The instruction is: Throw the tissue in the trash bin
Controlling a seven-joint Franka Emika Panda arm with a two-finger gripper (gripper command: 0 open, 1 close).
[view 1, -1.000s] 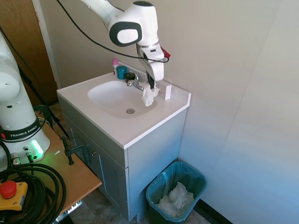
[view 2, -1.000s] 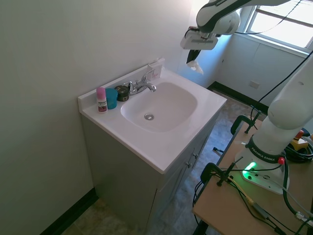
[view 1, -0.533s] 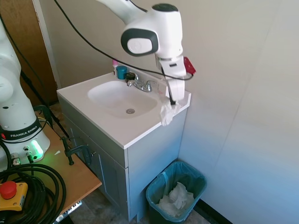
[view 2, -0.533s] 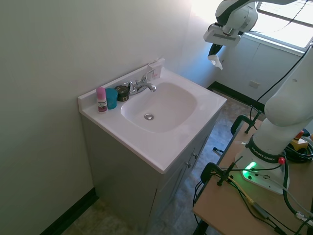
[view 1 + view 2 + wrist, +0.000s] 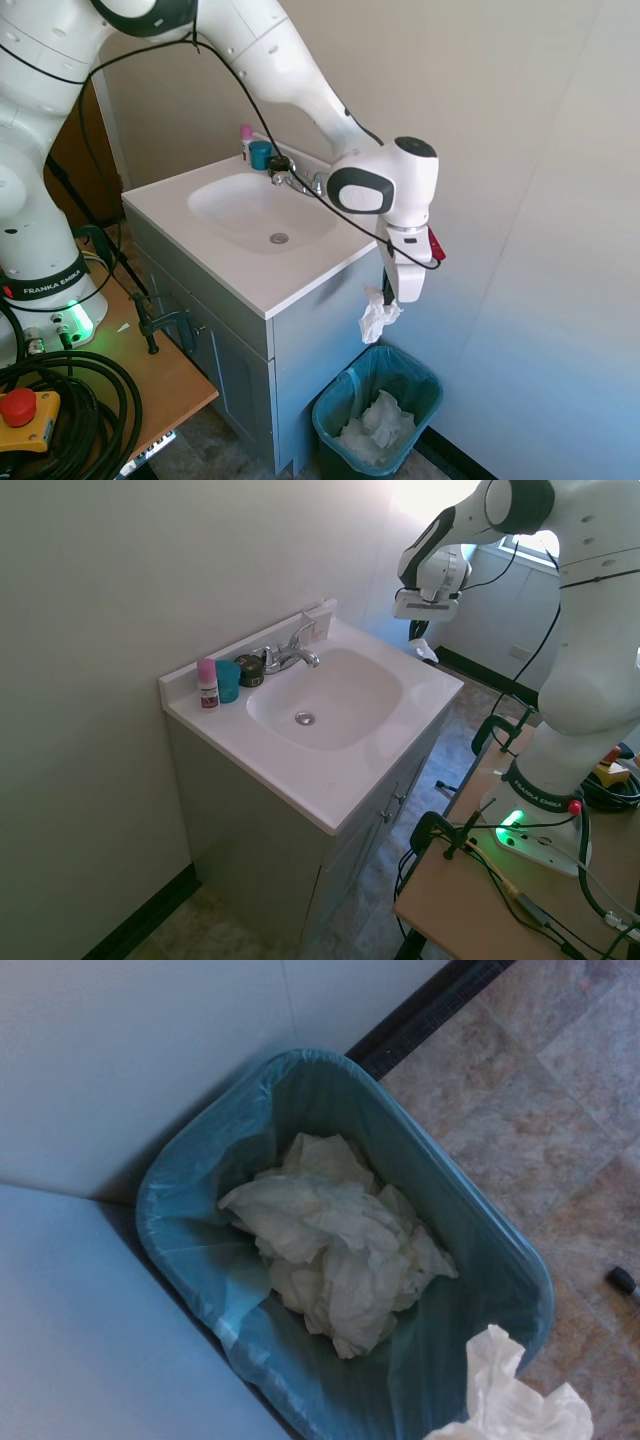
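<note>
The gripper (image 5: pixel 385 297) is pinching the tissue (image 5: pixel 377 316), which hangs right above the teal trash bin (image 5: pixel 428 385), at its 5 o'clock; only letting go is left, I think.

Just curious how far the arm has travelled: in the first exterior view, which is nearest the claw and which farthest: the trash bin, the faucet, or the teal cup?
1. Trash bin, below the claw.
2. Faucet, on the sink's back edge.
3. Teal cup, at the far back corner.
</note>
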